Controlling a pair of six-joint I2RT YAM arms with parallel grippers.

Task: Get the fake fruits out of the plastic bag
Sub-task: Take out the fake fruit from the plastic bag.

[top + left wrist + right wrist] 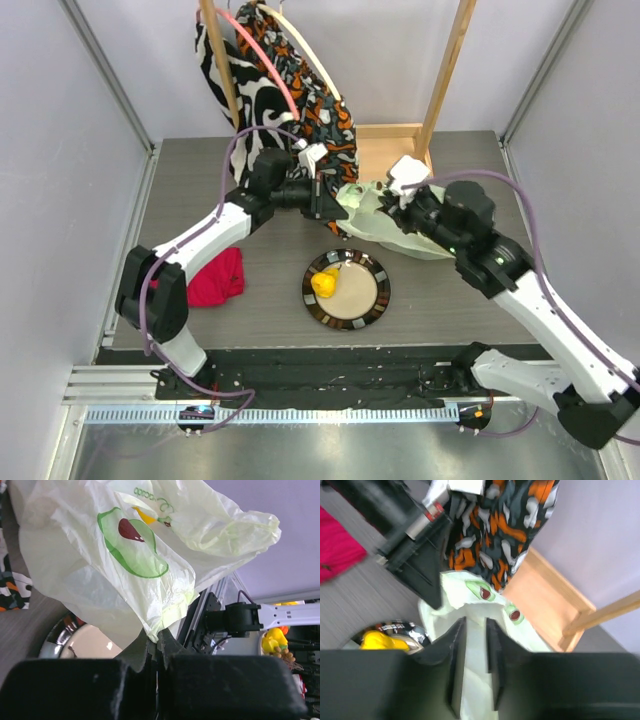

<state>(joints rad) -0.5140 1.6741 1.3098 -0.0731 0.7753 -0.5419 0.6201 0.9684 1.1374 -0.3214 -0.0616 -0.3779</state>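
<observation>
Tabletop (450, 300) of grey wood grain spreads under both arms. A wooden frame (445, 75) rises beyond the grippers, and two patterned cloth bags (300, 100), one zebra-striped and one orange-flecked, hang from it just behind the left gripper (333, 205).

The plastic bag (372, 225), thin and pale green-white, hangs between the two grippers. It is lifted at the top, and its lower folds sag toward the table on the right gripper's (392, 196) near side. The left wrist view shows the left fingers closed tight on a bunched edge of the film. The rest of the bag billows away from them, and a printed avocado (132, 540) faces the camera. In the right wrist view the right fingers stand narrow with bag film seen beyond the slot between them, not pinched. Whether any fruit is inside the bag cannot be told.

A round plate (372, 300) with a dark patterned rim sits on the table below and nearer than both grippers, just clear of the bag's hanging folds. A red cloth (217, 277) lies crumpled beside the left forearm, well to the outside of the left gripper. One fake fruit, a yellow pear (324, 283), rests on the plate's left part, outside the bag and under the left gripper's side of it.
</observation>
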